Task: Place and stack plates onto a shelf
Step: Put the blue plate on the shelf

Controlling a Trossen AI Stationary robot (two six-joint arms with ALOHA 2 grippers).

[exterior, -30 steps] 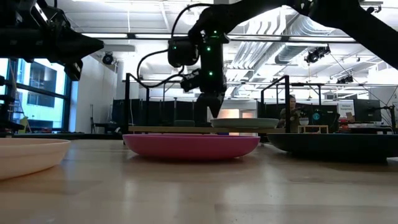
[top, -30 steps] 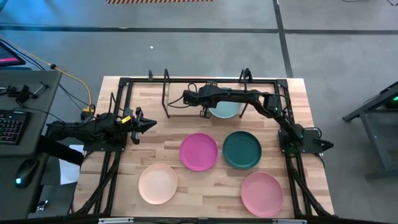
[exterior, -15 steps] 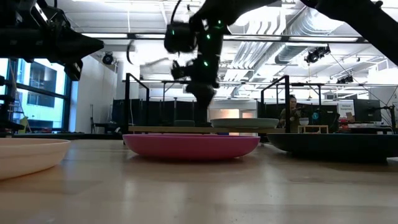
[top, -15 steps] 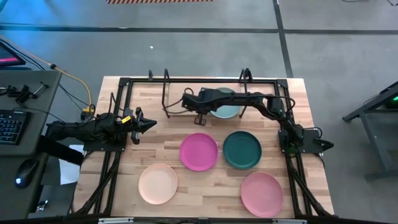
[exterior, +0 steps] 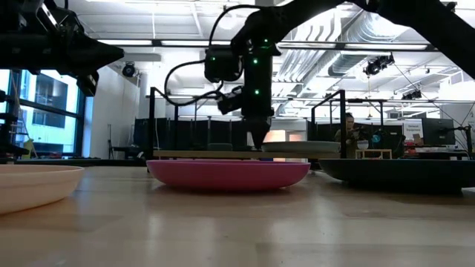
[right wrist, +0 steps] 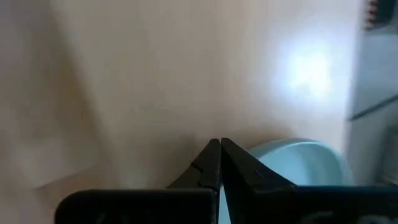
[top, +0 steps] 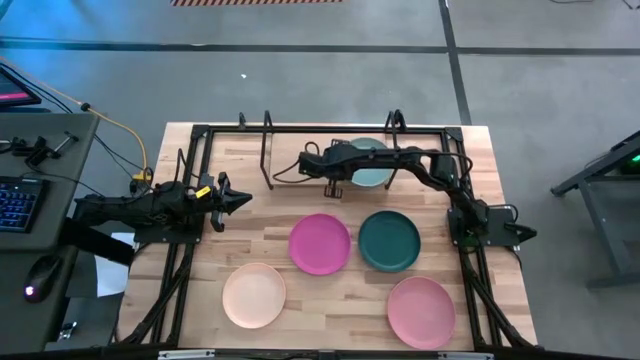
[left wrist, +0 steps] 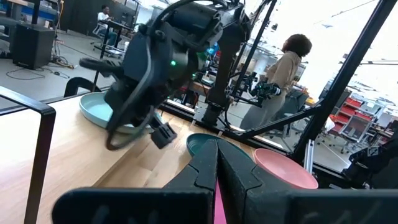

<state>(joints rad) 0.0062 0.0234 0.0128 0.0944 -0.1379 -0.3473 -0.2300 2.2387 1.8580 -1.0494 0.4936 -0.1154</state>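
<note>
Right gripper (top: 334,187), fingers closed on nothing, hangs over the narrow light-wood shelf board (top: 295,178) just beside the round pale teal plastic plate (top: 366,172) lying on it. Left gripper (top: 243,200), closed and empty, waits at the table's left side.

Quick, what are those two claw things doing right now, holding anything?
Left end effector: closed, empty, at the table's left side.
Right end effector: closed, empty, over the shelf beside the pale teal plate.
</note>
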